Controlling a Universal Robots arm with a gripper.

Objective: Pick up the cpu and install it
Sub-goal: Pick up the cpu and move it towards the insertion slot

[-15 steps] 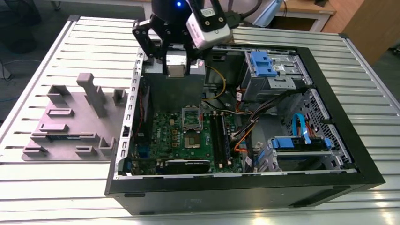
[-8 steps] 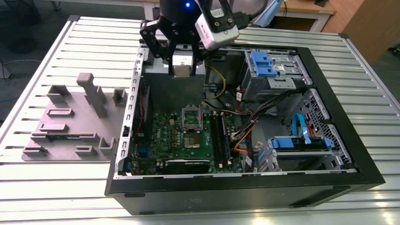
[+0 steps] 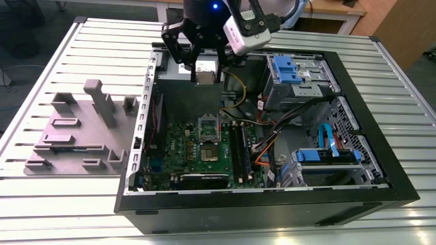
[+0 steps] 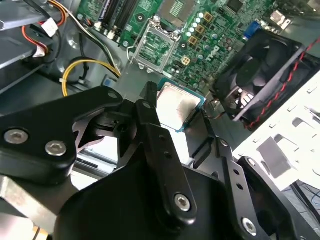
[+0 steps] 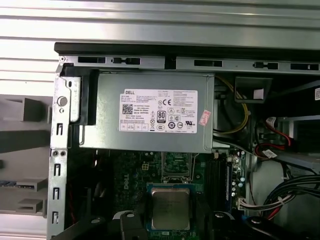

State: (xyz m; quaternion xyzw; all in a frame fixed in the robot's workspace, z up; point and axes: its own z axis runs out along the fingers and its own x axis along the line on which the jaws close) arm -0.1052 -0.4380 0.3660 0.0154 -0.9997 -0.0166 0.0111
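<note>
Gripper [image 3: 206,71]: fingers clamping cpu [image 5: 170,207] by opposite edges, holding it flat, metal top up. Empty socket [image 3: 208,125] lying below cpu, well apart; squarely beneath or offset, cannot tell.

square cpu [image 4: 177,106], silver top, teal rim, aloft over green board [image 4: 210,40]

The cpu [image 5: 170,208] has a dull, pale silver metal top. The claw [image 3: 206,65] looks matt black and smooth. The bench [image 3: 68,214] is ribbed pale metal.
</note>
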